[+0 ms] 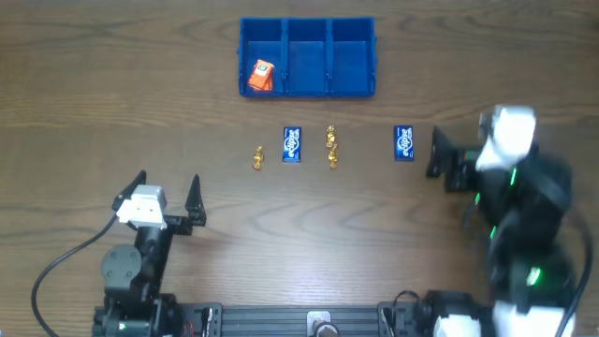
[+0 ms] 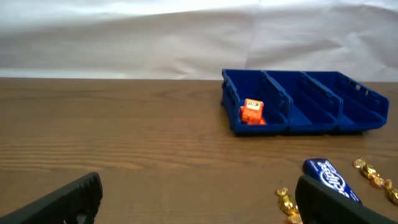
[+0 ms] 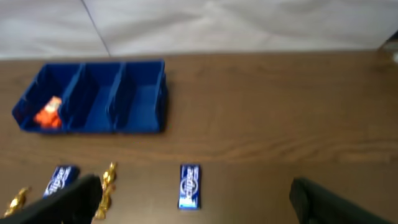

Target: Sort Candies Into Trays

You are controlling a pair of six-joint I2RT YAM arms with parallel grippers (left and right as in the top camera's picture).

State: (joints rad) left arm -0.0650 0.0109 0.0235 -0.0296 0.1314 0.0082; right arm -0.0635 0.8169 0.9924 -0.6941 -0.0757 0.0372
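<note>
Tray: one blue three-compartment tray (image 1: 309,92) at the far middle of the wooden table (image 1: 94,94).
Orange candies: 2 (image 1: 260,77), inside the tray's left end compartment; the other two compartments hold nothing.
Blue-wrapped candies: 2 on the table in front of the tray, one (image 1: 292,143) below the middle compartment, one (image 1: 404,142) further right.
Gold-wrapped candies: 3 in the same row, one (image 1: 258,157) just left of the first blue candy, two (image 1: 331,148) close together between the blue candies.
Left gripper (image 1: 168,183): fingers wide apart, holding nothing, well short of the candy row.
Right gripper (image 1: 436,154): fingers wide apart, holding nothing, just right of the right blue candy.
</note>
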